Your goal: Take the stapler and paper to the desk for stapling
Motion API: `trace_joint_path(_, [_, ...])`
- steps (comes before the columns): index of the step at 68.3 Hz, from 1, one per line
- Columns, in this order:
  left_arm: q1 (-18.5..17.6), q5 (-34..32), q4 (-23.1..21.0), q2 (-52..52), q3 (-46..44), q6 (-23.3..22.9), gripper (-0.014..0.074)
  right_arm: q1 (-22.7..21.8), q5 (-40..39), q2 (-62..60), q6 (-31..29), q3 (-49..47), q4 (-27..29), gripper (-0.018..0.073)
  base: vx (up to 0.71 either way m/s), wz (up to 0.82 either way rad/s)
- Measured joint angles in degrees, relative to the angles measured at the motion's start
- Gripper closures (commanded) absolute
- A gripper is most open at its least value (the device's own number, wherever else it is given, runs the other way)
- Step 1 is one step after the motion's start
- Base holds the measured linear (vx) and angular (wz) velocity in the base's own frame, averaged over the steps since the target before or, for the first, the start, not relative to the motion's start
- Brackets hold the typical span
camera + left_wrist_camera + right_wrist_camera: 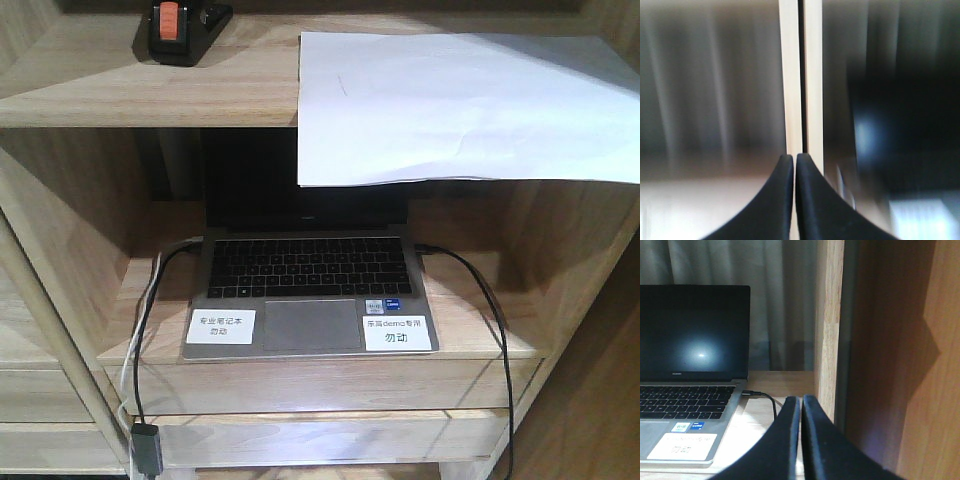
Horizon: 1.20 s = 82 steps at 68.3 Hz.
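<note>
Risks first. The paper (450, 105) lies on the upper shelf (150, 85), upper right of the front view. Its front edge hangs over the shelf lip and droops above the laptop (310, 270). It is thin and floppy, so a careless pinch could crease it, or a nudge could slide it off onto the keyboard. The stapler (183, 30) sits at the upper left of the same shelf, well apart from the sheet and partly cut off by the top edge of the frame, so a reach into that corner is poorly seen.

The right gripper (801, 400) is low beside a wooden upright (829, 315), with the laptop's black cable (765, 399) just left of it, so a snag or bump on lifting is likely. The left wrist view is heavily blurred, so its surroundings are unreadable. The left gripper (794, 159) has its jaws pressed together and holds nothing, and so does the right.

The stapler is black with an orange-red patch on top. The paper is blank white and lightly wrinkled. The desk is not in view.
</note>
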Motion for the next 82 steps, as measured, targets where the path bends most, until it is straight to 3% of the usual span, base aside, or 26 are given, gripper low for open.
trace_joint_path(7, [0.0,-6.6,-0.1,0.0,-0.6,0.0,0.0603,0.0,0.0,0.0,0.0,0.0,0.0,0.0568,0.0,0.0])
trace_joint_path(18, [0.0,-6.5,-0.1,1.2,-9.4,0.0,0.0603,0.0,0.0,0.0,0.0,0.0,0.0,0.0568,0.0,0.0])
trace_joint_path(23, [0.0,-3.3,-0.1,5.0,-14.3,0.0,0.0603,0.0,0.0,0.0,0.0,0.0,0.0,0.0568,0.0,0.0])
trace_joint_path(37, [0.0,16.9,0.0,18.4,-27.9,0.0,0.0603,0.0,0.0,0.0,0.0,0.0,0.0,0.0568,0.0,0.0])
trace_joint_path(46, [0.0,25.9,0.0,23.2,-33.0,0.0,0.0603,0.0,0.0,0.0,0.0,0.0,0.0,0.0568,0.0,0.0])
trace_joint_path(65, [0.0,29.1,0.0,24.7,-33.4,0.0,0.0582,0.0,0.0,0.0,0.0,0.0,0.0,0.0568,0.0,0.0])
trace_joint_path(75, [0.0,29.1,0.0,24.7,-33.7,0.0,0.049,0.0,0.0,0.0,0.0,0.0,0.0,0.0568,0.0,0.0])
trace_joint_path(82, [0.0,29.0,0.0,24.7,-33.7,0.0,0.0375,0.0,0.0,0.0,0.0,0.0,0.0,0.0568,0.0,0.0])
